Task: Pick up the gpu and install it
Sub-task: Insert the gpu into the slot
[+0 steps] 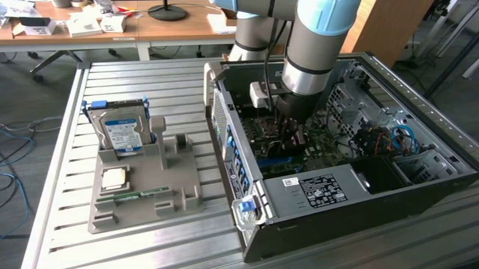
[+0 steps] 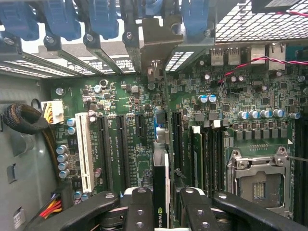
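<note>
Inside the open computer case my gripper hangs straight down over the motherboard. In the wrist view the gpu stands edge-on between the black fingers, a dark thin card with a green logo near the grip. Its silvery end bracket reaches the rear slot openings of the case. The gripper is shut on the gpu, which sits in line with a long black expansion slot area of the board; whether it touches the slot I cannot tell.
A grey holder on the slatted table carries a hard drive, a processor chip and a green memory stick. A white slot, the CPU socket and blue clips surround the card. Cables lie at the case's right.
</note>
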Robot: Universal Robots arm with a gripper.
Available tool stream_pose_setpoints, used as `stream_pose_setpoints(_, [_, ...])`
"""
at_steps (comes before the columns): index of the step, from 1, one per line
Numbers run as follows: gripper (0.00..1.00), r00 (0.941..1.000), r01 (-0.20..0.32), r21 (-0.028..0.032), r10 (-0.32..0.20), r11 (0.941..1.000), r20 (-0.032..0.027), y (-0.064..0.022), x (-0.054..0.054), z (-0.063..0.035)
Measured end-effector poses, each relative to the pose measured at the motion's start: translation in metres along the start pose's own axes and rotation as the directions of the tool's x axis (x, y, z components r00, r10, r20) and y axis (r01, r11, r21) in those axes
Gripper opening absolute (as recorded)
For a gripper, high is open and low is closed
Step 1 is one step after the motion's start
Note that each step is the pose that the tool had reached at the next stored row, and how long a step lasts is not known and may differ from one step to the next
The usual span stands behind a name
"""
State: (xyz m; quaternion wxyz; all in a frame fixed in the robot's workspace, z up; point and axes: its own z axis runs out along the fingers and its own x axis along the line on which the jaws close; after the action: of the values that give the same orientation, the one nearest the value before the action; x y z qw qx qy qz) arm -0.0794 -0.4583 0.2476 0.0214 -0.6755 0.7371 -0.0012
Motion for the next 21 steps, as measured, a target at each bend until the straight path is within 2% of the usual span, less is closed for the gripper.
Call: stream_pose_setpoints(21, [0.26,0.9998,-0.021,0.0008,0.021,0.9998,-0.0007,-0.0001,0.0004,-0.003])
